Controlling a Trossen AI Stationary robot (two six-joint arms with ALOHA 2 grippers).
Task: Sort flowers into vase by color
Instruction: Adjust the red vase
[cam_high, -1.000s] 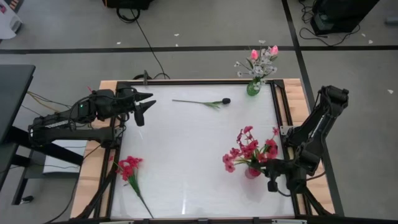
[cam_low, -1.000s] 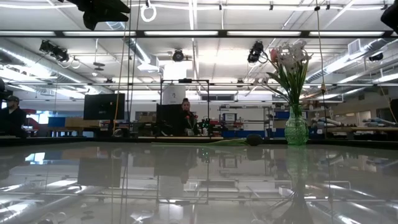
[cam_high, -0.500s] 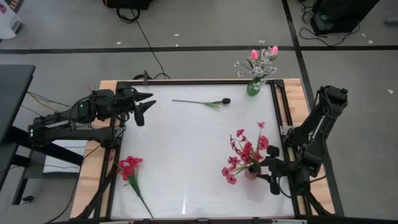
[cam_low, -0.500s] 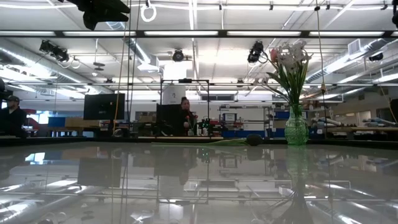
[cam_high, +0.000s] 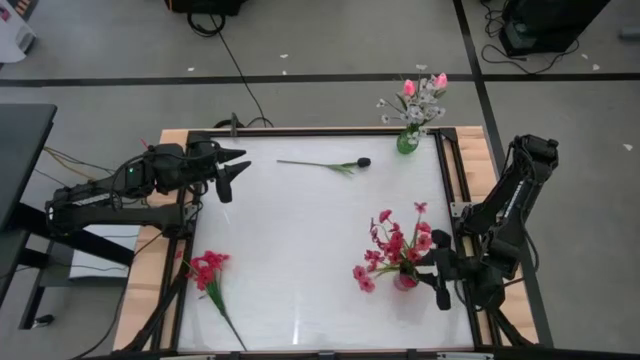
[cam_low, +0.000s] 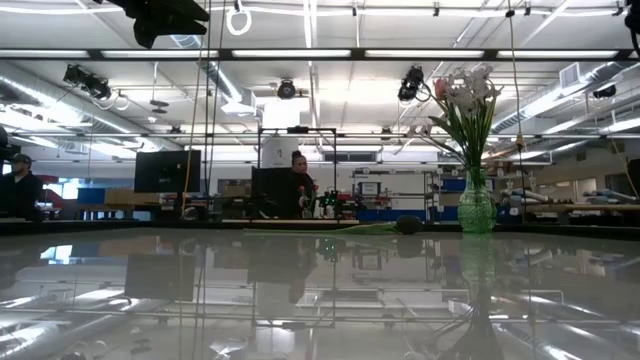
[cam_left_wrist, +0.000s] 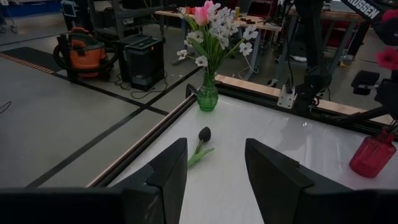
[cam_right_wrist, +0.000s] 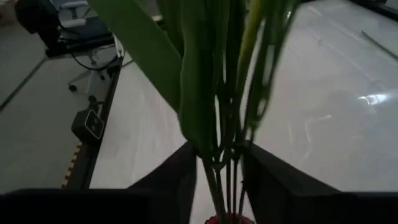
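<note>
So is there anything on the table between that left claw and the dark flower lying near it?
Nothing visible. The left gripper hangs open at the table's left edge, and only bare white tabletop lies between it and the dark-budded flower. The green vase stands beyond the flower, not before it.

Left gripper (cam_high: 237, 172) open, idle at upper left of high view. Right gripper (cam_high: 441, 276) lower right, fingers parted.

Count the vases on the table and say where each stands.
2. The green vase stands at the table's far right corner with pink and white flowers; the red vase stands near the right edge, beside the right gripper.
</note>
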